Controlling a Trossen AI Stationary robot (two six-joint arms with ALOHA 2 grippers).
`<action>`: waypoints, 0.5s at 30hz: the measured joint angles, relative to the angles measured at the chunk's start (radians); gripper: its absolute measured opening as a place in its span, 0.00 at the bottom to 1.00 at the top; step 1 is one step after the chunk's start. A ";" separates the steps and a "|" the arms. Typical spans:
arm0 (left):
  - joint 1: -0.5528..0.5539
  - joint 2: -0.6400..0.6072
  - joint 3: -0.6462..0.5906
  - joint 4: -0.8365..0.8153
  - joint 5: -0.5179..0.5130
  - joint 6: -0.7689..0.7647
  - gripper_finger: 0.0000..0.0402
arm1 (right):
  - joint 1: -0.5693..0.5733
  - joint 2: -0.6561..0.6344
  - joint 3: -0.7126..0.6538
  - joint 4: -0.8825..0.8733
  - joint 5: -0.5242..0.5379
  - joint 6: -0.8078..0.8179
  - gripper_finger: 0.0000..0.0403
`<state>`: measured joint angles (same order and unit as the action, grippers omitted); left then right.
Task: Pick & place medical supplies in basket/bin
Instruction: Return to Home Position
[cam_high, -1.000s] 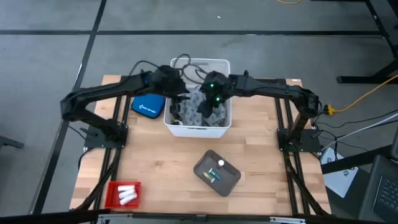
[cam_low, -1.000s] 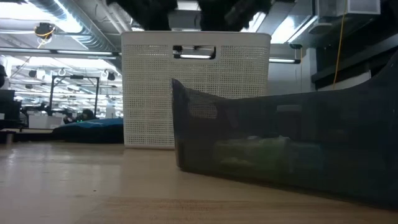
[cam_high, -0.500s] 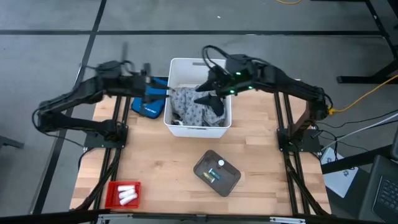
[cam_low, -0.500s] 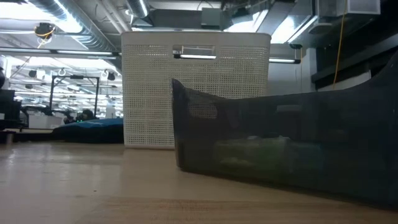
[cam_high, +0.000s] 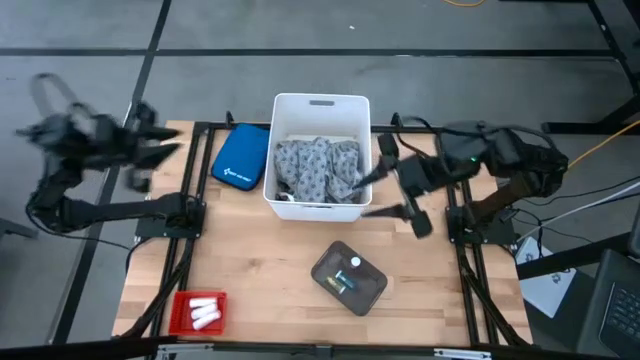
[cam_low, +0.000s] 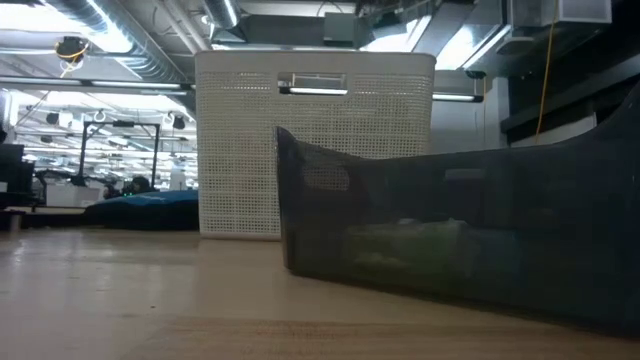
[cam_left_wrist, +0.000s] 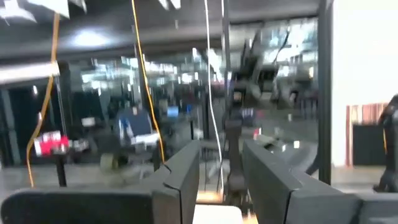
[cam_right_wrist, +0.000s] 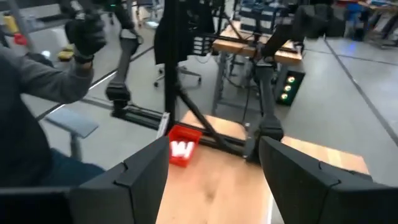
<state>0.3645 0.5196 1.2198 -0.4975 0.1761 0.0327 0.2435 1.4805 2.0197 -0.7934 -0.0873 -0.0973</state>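
The white bin (cam_high: 320, 105) stands at the table's far middle, and the grey-and-white patterned cloth (cam_high: 318, 170) lies crumpled inside it. White rolls (cam_high: 205, 312) lie in a red tray at the near left corner. A dark tray (cam_high: 349, 277) near the middle holds small packets (cam_high: 345, 283). My right gripper (cam_high: 366, 196) hovers open just right of the bin, fingers pointing at its wall. My left gripper (cam_high: 158, 150) is partly shut, drawn back over the table's far left corner. In the low view the bin (cam_low: 315, 140) rises behind the dark tray (cam_low: 460, 240).
A blue pouch (cam_high: 240, 157) lies flat against the bin's left side. Bare wood shows between the red tray (cam_high: 198, 312) and the dark tray, and along the right side. The right wrist view shows the red tray (cam_right_wrist: 182, 149) far off across the table.
Both grippers have risen out of the bin and drawn apart: the left one swung far toward the table's left edge, the right one to the bin's right side. The cloth, bunched under them a second ago, now lies spread inside the bin.
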 joint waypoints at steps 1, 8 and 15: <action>0.000 -0.013 0.000 -0.002 0.000 -0.010 0.30 | 0.017 -0.008 0.000 -0.012 0.001 0.008 0.62; -0.003 -0.077 -0.001 -0.076 0.049 -0.250 0.30 | 0.114 0.001 -0.011 -0.140 -0.009 0.180 0.62; -0.003 -0.163 -0.119 -0.176 0.272 -0.128 0.30 | 0.205 -0.105 -0.255 0.055 -0.091 0.021 0.62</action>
<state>0.3618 0.3562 1.1009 -0.6738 0.4483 -0.0955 0.4485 1.3751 1.7647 -0.7383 -0.1780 -0.0766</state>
